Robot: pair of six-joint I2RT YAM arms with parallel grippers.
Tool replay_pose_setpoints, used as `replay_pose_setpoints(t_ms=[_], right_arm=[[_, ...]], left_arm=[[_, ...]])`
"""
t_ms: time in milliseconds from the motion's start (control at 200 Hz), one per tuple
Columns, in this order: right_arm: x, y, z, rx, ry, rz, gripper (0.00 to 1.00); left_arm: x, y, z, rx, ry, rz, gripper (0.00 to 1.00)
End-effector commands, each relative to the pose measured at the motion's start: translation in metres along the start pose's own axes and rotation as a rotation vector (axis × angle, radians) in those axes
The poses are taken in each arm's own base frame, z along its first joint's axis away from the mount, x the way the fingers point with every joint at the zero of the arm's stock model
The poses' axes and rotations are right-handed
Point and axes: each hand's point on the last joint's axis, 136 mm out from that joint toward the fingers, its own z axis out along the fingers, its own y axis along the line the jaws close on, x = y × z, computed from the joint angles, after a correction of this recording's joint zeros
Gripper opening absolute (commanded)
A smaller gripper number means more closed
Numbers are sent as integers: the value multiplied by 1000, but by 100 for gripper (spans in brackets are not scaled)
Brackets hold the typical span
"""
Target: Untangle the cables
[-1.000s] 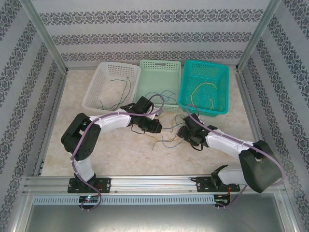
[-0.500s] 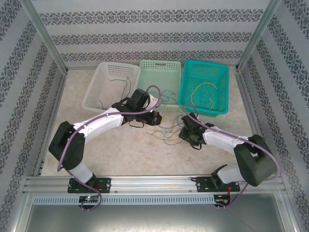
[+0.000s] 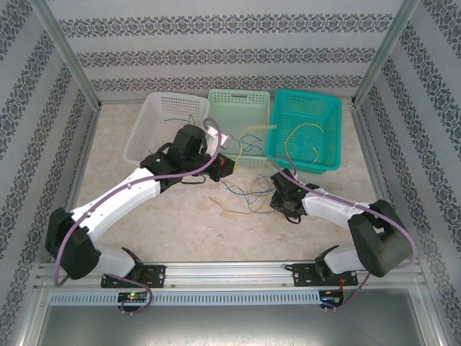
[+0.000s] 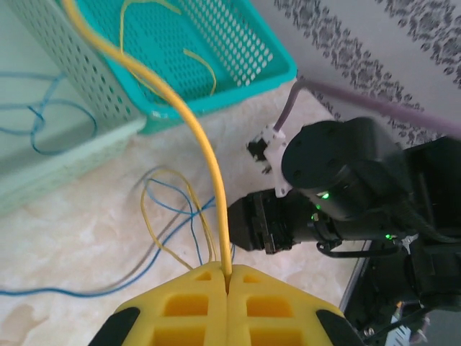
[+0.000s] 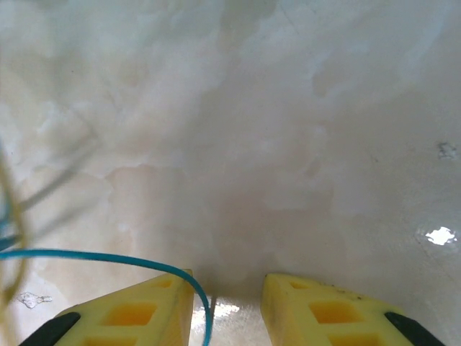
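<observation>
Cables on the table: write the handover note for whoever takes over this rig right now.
Left end effector: shut on a yellow cable that stretches up toward the teal basket.
Right end effector: open, low over the table, a blue cable crossing between its fingers.
Done: some cables lie in the baskets.
Left: a blue-and-yellow tangle on the table.
</observation>
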Motion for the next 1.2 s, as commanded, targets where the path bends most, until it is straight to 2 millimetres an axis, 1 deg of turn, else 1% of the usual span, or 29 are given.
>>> replay_pose_setpoints(t_ms=[0,100,195,305,415,555,610,759,869,989,1199], right_arm=[[26,-22,24,55,85,1,35],[23,-17,21,31,74,-2,37],[19,-11,16,11,62,-14,36],[12,2,6,-40,32,-39,38],[2,15,-11,-111,-26,-56,39],[-6,20,-34,-171,-85,-75,40],[-7,26,-42,-219,-105,-98,42],[-9,29,-59,-288,-157,-143,47],[-7,34,-64,-344,-176,-164,51],[-9,40,-64,-374,-205,-177,54],[-19,64,-64,-449,-238,-161,56]], left_arm=[[-20,-4,-29,-52,-119,85,0],[-30,-11,-45,-48,-182,119,0],[-31,-18,-51,-24,-201,130,0],[-29,-22,-52,2,-203,136,0],[-25,-19,-50,-6,-193,132,0],[-25,-20,-51,-8,-195,144,0],[-25,-20,-51,-3,-192,144,0],[-26,-22,-48,19,-195,137,0],[-26,-24,-46,32,-193,133,0],[-27,-27,-45,50,-193,132,0],[-25,-28,-48,55,-194,132,0]])
